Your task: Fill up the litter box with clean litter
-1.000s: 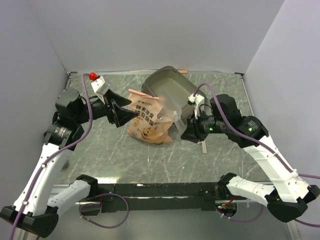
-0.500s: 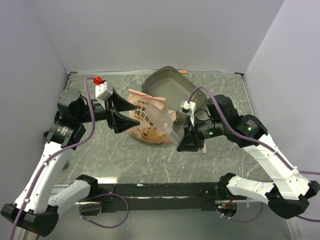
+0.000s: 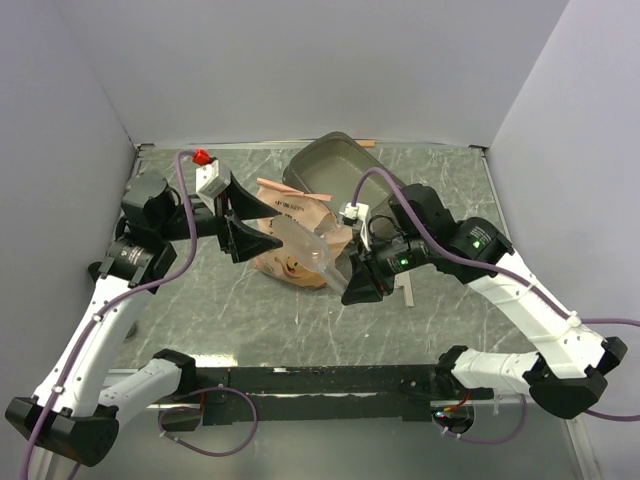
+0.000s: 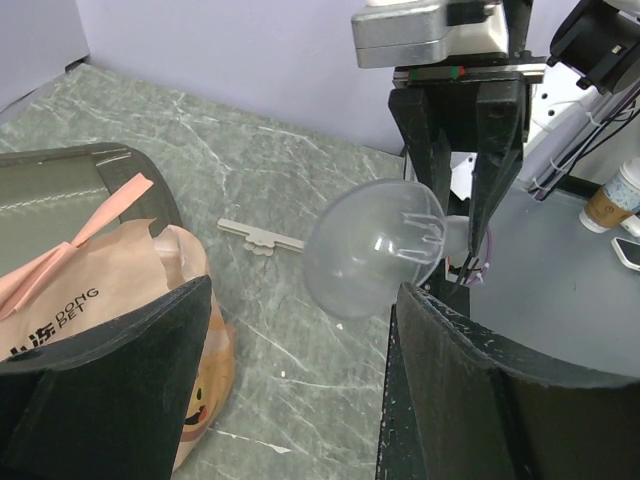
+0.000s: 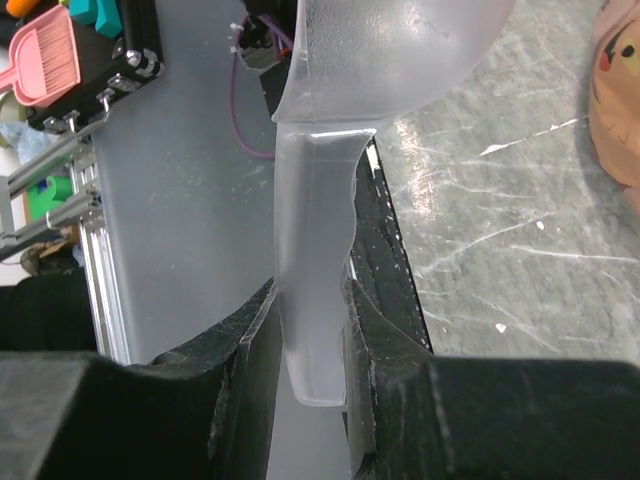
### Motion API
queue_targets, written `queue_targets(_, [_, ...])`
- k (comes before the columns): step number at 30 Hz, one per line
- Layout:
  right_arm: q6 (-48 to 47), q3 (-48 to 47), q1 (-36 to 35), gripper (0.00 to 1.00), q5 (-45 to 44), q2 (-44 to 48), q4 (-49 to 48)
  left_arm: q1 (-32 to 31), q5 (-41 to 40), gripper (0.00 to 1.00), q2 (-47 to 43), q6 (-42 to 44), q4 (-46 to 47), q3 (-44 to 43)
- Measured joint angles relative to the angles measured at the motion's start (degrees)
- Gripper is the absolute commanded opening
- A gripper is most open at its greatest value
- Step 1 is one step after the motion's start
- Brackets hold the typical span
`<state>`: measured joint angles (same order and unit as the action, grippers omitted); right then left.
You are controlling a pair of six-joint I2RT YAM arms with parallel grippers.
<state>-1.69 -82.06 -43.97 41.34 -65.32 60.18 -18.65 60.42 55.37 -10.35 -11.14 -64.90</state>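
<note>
A: Right gripper [image 3: 358, 284] clamped on scoop [image 3: 310, 247] handle. Left gripper [image 3: 258, 224] jaws apart beside bag [image 3: 285, 212]. Litter box [image 3: 330, 170] just behind bag.
B: Pin bag mouth first, then dip scoop level.

Legible markings: one printed item.
Orange-pink bag [image 4: 100, 285]: dark capital letters "DONG PET" run slantwise across its side in the left wrist view, with a partly hidden mark just left of them that cannot be read. In the top view the same bag shows small dark print near its upper edge, too small to make out.
</note>
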Motion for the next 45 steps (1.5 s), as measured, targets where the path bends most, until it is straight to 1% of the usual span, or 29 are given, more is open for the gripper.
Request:
queue_targets(8, [-0.7, -3.5, -2.2, 0.01, -0.5, -2.2, 1.6, -0.5, 0.2, 0.79, 1.6, 0.0, 0.6, 0.0])
queue_targets(17, [-1.4, -3.9, -3.3, 0.01, -1.2, -2.6, 2.7, -0.9, 0.3, 0.79, 1.9, 0.2, 1.0, 0.0])
queue_targets(28, [-1.5, -3.8, -3.9, 0.00, -1.6, -2.6, 3.0, -1.1, 0.3, 0.74, 1.9, 0.4, 1.0, 0.0])
queue_targets(30, [-1.5, -3.7, -3.9, 0.00, -1.7, -2.6, 3.0, -1.1, 0.3, 0.69, 1.9, 0.6, 1.0, 0.0])
queue_targets(31, [-1.6, -3.5, -4.0, 0.01, -1.9, -2.6, 3.0, -1.1, 0.3, 0.64, 1.9, 0.7, 1.0, 0.0])
queue_targets(32, [-1.6, -3.4, -4.0, 0.01, -1.9, -2.6, 3.0, -1.1, 0.3, 0.48, 1.9, 0.7, 1.0, 0.0])
queue_targets(33, [-1.6, -3.1, -4.1, 0.01, -1.9, -2.6, 2.9, -1.1, 0.4, 0.41, 1.9, 0.7, 1.0, 0.0])
queue_targets(35, [-1.5, -2.6, -4.3, 0.02, -2.6, -2.6, 2.9, -1.1, 0.9, 0.31, 1.9, 0.7, 1.0, 0.0])
queue_targets(36, [-1.4, -2.4, -4.3, 0.09, -2.8, -2.6, 2.9, -1.2, 1.2, 0.20, 1.9, 0.8, 1.0, 0.0])
queue_targets(37, [-1.4, -2.2, -4.3, 0.14, -3.1, -2.6, 2.9, -1.4, 1.6, 0.15, 1.9, 1.2, 1.0, 0.0])
queue_targets(38, [-1.3, -2.1, -4.3, 0.25, -3.3, -2.6, 2.9, -1.5, 1.7, 0.02, 1.9, 1.1, 0.9, 0.0])
queue_targets(40, [-1.2, -2.1, -4.3, 0.35, -4.0, -2.6, 2.8, -1.7, 2.4, 0.01, 1.9, 1.1, 0.9, 0.0])
queue_targets(41, [-1.3, -2.1, -4.3, 0.45, -4.6, -2.6, 3.0, -1.8, 2.9, 0.01, 1.8, 1.1, 0.7, 0.0])
queue_targets(43, [-1.2, -2.1, -4.3, 0.53, -5.8, -2.5, 3.1, -1.9, 3.0, 0.01, 1.7, 1.0, 0.6, 0.0])
queue_targets(44, [-1.0, -2.2, -4.3, 0.61, -6.6, -2.4, 3.1, -1.9, 2.8, 0.01, 1.6, 1.1, 0.6, 0.0])
queue_targets(45, [-0.9, -2.4, -4.3, 0.64, -7.6, -2.4, 3.1, -2.1, 2.4, 0.01, 1.5, 1.1, 0.5, 0.0])
